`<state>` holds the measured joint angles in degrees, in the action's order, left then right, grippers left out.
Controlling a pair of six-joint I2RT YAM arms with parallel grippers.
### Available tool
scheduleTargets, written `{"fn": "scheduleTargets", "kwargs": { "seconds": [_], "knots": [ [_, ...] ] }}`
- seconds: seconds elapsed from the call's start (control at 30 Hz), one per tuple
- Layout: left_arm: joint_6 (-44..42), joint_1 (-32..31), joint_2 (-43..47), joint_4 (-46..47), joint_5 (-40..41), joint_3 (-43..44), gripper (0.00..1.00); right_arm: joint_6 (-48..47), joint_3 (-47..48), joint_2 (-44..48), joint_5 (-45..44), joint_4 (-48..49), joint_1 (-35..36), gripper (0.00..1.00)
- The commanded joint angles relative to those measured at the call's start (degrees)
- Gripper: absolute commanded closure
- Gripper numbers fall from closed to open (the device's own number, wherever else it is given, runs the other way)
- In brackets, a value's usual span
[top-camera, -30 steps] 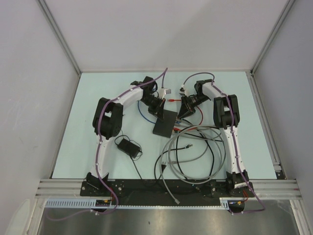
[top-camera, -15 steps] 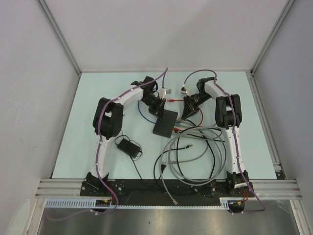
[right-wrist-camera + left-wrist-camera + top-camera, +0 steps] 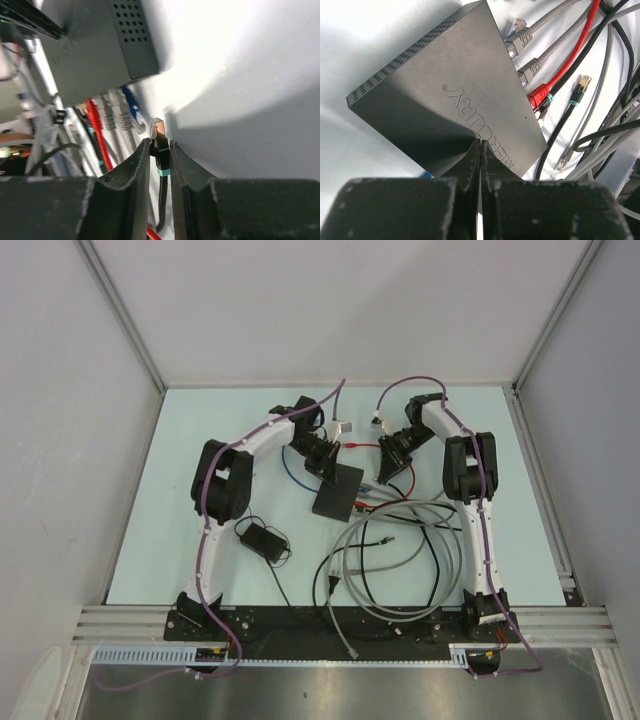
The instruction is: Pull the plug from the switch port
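Our right gripper (image 3: 160,147) pinches the black plug (image 3: 159,131), clear of the ports, just beside the switch (image 3: 445,90) mid-table; our left gripper (image 3: 480,150) is closed, tips on the switch's top.

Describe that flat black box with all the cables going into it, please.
The switch is a slim, matte dark-grey rectangular box, seemingly plastic, lying flat. Its top bears MERCURY lettering; vent slots line one side. Two grey plugs, a red plug and a black plug sit in one edge. The shut left fingers appear to rest on its top.
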<state>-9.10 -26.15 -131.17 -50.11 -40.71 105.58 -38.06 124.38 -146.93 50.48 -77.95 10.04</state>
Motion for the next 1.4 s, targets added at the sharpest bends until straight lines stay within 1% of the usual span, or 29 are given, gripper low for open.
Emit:
{"fn": "scheduleTargets", "kwargs": {
  "seconds": [0.0, 0.13, 0.27, 0.33, 0.43, 0.47, 0.53, 0.7, 0.8, 0.87, 1.0, 1.03, 1.1, 1.13, 1.17, 1.23, 1.27, 1.3, 1.33, 1.37],
  "knots": [
    [-3.5, -1.2, -5.2, -0.7, 10.4, -1.9, 1.00, -3.0, -1.4, 9.3, -5.9, 0.5, -0.9, 0.92],
    [-3.3, -1.2, -5.6, -0.7, 9.9, -1.3, 1.00, -2.0, -6.5, 15.9, -10.3, 6.6, -1.8, 0.92],
    [-3.2, -1.2, -5.6, -0.8, 9.8, -1.0, 1.00, -1.0, -9.8, 18.9, -14.6, 9.6, -3.2, 0.91],
    [-3.1, -1.2, -5.7, -0.8, 9.9, -1.1, 1.00, 1.7, -12.0, 19.4, -16.8, 12.7, -4.4, 0.91],
    [-3.2, -1.2, -5.6, -0.8, 9.9, -1.1, 1.00, 4.1, -13.3, 19.1, -20.3, 15.5, -6.4, 0.92],
    [-3.2, -1.2, -5.4, -0.9, 10.0, -1.1, 1.00, 6.2, -13.1, 18.8, -21.3, 16.2, -7.0, 0.91],
    [-3.3, -1.2, -5.4, -0.8, 10.1, -1.1, 1.00, 8.0, -12.3, 17.7, -21.5, 17.5, -8.2, 0.90],
    [-3.6, -1.2, -5.0, -0.8, 10.6, -1.3, 1.00, 13.4, -10.5, 15.5, -23.8, 19.9, -8.4, 0.87],
    [-4.1, -1.2, -4.4, -0.8, 11.1, -1.8, 1.00, 15.6, -9.4, 13.8, -26.8, 21.1, -7.9, 0.85],
    [-4.4, -1.2, -4.0, -0.9, 11.4, -2.1, 1.00, 15.8, -8.8, 13.1, -28.1, 21.3, -7.6, 0.80],
    [-5.9, -1.1, -3.1, -1.1, 11.8, -2.0, 1.00, 16.4, -8.9, 13.3, -31.8, 23.8, -7.4, 0.76],
    [-6.5, -1.1, -2.9, -1.1, 12.0, -1.3, 1.00, 17.0, -8.7, 13.2, -33.3, 24.2, -7.3, 0.73],
    [-7.7, -0.9, -2.4, -1.4, 12.1, -0.3, 1.00, 17.1, -7.2, 12.9, -31.8, 24.3, -7.7, 0.69],
    [-7.9, -0.8, -1.8, -1.5, 11.8, 0.9, 1.00, 17.1, -6.7, 12.8, -30.5, 24.1, -7.8, 0.65],
    [-8.1, -0.7, -1.5, -1.8, 10.5, 1.7, 1.00, 17.2, -6.2, 13.0, -29.0, 23.8, -7.9, 0.56],
    [-8.6, -0.4, -0.1, -2.2, 8.5, 3.8, 1.00, 17.0, -5.6, 13.5, -23.3, 23.6, -8.4, 0.48],
    [-8.7, -0.2, 0.6, -2.4, 7.5, 4.4, 0.99, 16.9, -5.5, 14.2, -21.1, 23.6, -8.5, 0.47],
    [-8.6, 0.2, 1.3, -2.3, 5.5, 4.9, 0.97, 16.9, -5.6, 14.6, -17.6, 24.2, -8.4, 0.45],
    [-8.4, 0.5, 2.9, -1.9, 4.6, 5.5, 0.90, 17.4, -5.8, 14.9, -16.0, 24.5, -8.4, 0.44],
    [-7.7, 0.7, 3.7, -1.6, 3.8, 5.8, 0.85, 17.7, -5.9, 15.3, -14.5, 25.2, -8.4, 0.43]
  ]
}}
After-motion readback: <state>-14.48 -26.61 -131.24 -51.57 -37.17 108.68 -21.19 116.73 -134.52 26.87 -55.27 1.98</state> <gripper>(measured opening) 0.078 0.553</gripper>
